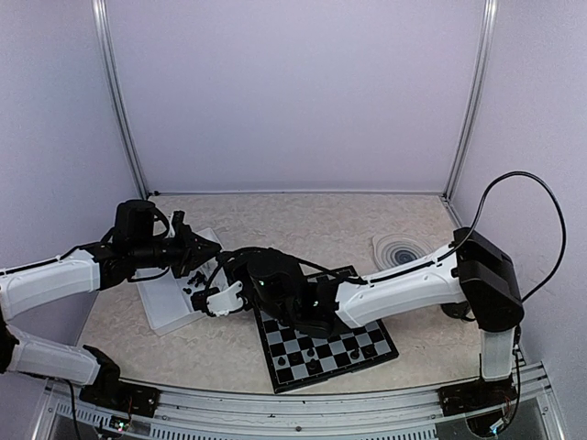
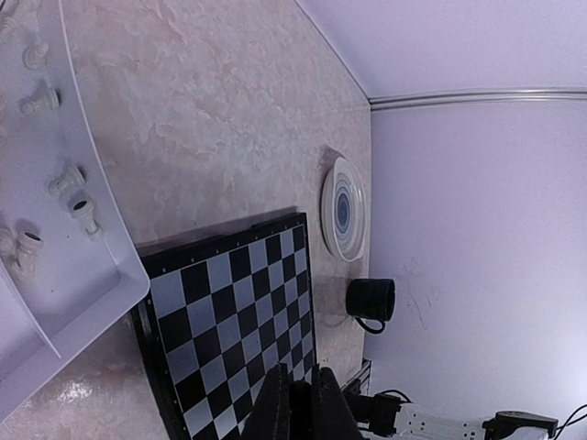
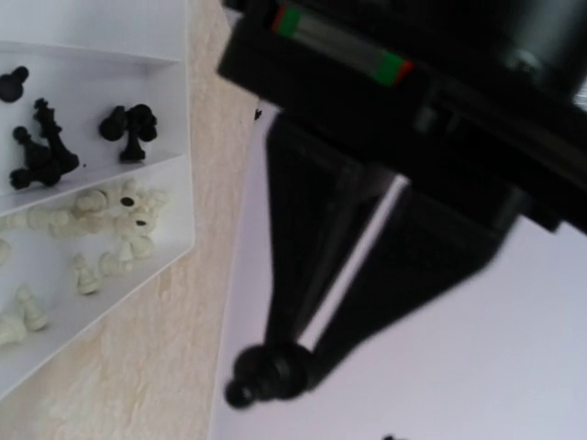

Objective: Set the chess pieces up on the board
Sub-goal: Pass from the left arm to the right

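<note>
A black chess piece (image 3: 261, 378) is pinched in the left gripper (image 3: 295, 359) beside the tray (image 3: 190, 183), left of the board (image 1: 365, 346), so the pick is judged done, handing it to the right gripper is called for, and the left gripper (image 2: 293, 405) is closed

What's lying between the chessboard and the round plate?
Bare tabletop between chessboard and plate in the left wrist view; overhead, the right arm crosses above it.

Lilac walls (image 1: 293, 92), beige marbled tabletop (image 1: 321, 220)

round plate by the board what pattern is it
Plate: pale with concentric grey rings, bluer at the centre; best in the left wrist view.
</note>
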Tool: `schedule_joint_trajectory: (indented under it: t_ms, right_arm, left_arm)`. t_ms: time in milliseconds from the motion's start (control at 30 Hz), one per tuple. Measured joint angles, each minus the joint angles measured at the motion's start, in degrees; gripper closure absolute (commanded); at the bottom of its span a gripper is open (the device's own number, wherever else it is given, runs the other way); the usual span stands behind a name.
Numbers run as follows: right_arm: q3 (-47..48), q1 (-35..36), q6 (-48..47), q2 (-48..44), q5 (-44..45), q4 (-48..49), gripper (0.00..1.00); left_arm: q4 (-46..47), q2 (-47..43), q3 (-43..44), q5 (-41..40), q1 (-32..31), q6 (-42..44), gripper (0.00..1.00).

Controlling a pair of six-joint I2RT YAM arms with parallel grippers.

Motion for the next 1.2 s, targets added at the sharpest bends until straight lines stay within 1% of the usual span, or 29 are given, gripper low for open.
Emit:
schedule_joint_trajectory:
  t_ms: [300, 533, 633, 833, 967, 1100, 1200]
  right_arm:
    - [0.0, 0.9, -2.9, 2.6, 0.7, 3.0, 0.67]
    - [0.2, 1.2, -4.4, 3.0, 1.6, 6.4, 0.78]
    - [0.6, 1.2, -4.8, 3.5, 1.9, 7.6, 0.85]
    - [0.7, 1.2, -5.1, 4.2, 2.4, 8.4, 0.91]
    - [0.8, 1.2, -5.2, 4.5, 2.6, 8.7, 0.92]
    - [0.8, 1.3, -5.1, 4.6, 2.7, 8.8, 0.88]
    - [0.8, 1.3, -5.0, 4.6, 2.8, 8.9, 0.88]
  left_arm:
    - [0.4, -0.7, 0.0, 0.6, -0.5, -0.7, 0.95]
    - [0.4, -0.8, 0.0, 1.0, -1.0, -0.9, 0.95]
    - [0.5, -0.8, 0.0, 1.0, -1.0, -0.9, 0.95]
    - [0.5, -0.8, 0.0, 1.2, -1.3, -0.9, 0.95]
    - [0.5, -0.8, 0.0, 1.2, -1.3, -0.8, 0.95]
    - [0.5, -0.8, 0.0, 1.2, -1.3, -0.7, 0.95]
    - [0.5, -0.8, 0.0, 1.3, -1.3, -0.5, 0.96]
